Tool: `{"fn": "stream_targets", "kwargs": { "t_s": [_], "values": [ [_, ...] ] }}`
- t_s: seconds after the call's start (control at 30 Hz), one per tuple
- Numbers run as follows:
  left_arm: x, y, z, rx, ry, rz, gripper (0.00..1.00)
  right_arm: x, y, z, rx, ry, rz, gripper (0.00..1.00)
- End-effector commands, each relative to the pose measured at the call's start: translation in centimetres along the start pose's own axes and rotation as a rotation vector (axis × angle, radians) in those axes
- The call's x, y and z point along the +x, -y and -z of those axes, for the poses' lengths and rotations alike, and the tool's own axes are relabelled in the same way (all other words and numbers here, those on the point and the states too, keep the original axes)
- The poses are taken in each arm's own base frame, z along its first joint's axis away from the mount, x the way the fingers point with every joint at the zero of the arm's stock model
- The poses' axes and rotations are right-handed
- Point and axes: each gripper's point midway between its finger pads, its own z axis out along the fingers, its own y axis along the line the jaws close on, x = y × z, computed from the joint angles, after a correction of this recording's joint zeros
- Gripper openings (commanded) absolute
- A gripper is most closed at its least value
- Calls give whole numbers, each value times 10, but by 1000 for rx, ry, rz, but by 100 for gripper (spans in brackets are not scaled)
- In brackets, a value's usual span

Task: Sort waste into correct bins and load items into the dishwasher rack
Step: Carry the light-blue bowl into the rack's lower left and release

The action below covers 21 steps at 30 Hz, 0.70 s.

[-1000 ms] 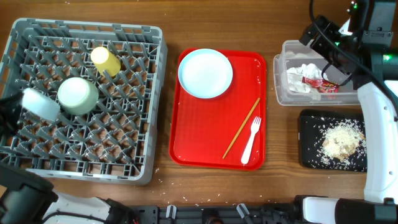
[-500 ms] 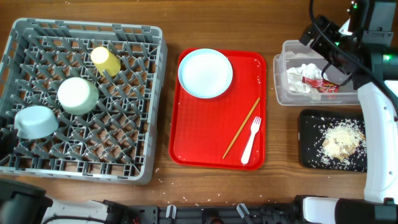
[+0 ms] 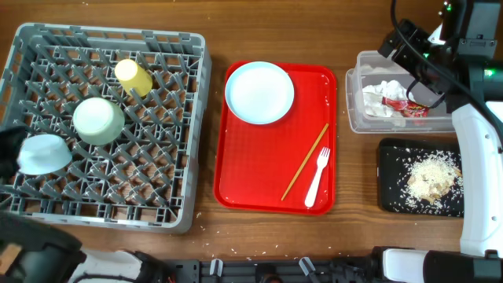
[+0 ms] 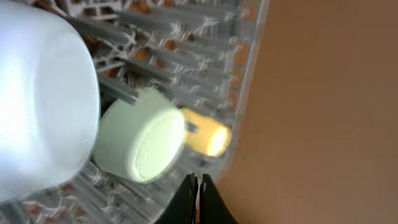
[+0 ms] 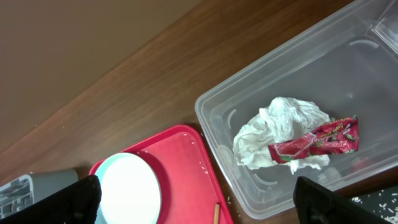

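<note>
The grey dishwasher rack (image 3: 169,189) holds a yellow cup (image 3: 134,76), an upturned mint bowl (image 3: 98,120) and a pale blue bowl (image 3: 43,153) at its left edge. My left gripper (image 4: 198,199) is shut and empty, just left of the pale blue bowl (image 4: 37,106); the mint bowl (image 4: 140,143) and the cup (image 4: 208,138) lie beyond. My right gripper (image 5: 208,202) is open and empty above the clear tub (image 5: 217,118), which holds tissue (image 5: 280,127) and a red wrapper (image 5: 320,140). Rice (image 3: 431,177) lies in the black tray (image 3: 391,157).
The red tray (image 3: 236,173) in the middle carries a pale plate (image 3: 259,93), a wooden chopstick (image 3: 305,162) and a white fork (image 3: 317,177). The right arm (image 3: 471,141) runs down the right edge, over part of the tub and black tray.
The pale blue bowl has gone down from a tilted hold into the rack's left edge. My left arm has drawn back to the left of it. The right arm has not moved.
</note>
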Motion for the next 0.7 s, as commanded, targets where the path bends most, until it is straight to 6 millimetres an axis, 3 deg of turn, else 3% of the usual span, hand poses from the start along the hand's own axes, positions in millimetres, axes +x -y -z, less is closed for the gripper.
{"fn": "stream_targets", "kwargs": {
  "t_s": [0.0,0.03,0.1,0.23,0.4,0.47,0.6,0.67],
  "values": [
    [3,-21,-32,-327,100,-144,4,-4,1,1,11,14,-1,100],
    [-3,-35,-34,-466,178,-129,4,-4,1,1,11,14,-1,100],
    [-8,-45,-32,-582,252,-127,4,-4,1,1,11,14,0,100],
    [-19,-59,-17,-678,328,-105,4,-4,1,1,11,14,-1,99],
    [-13,-67,-12,-716,322,-75,4,-4,1,1,11,14,0,100],
    [-16,-73,4,-778,393,-21,4,-4,1,1,11,14,-1,100],
    [0,-53,27,-734,431,-27,4,-4,1,1,11,14,0,100],
    [30,-15,29,-549,363,-62,4,-4,1,1,11,14,0,100]
  ]
}}
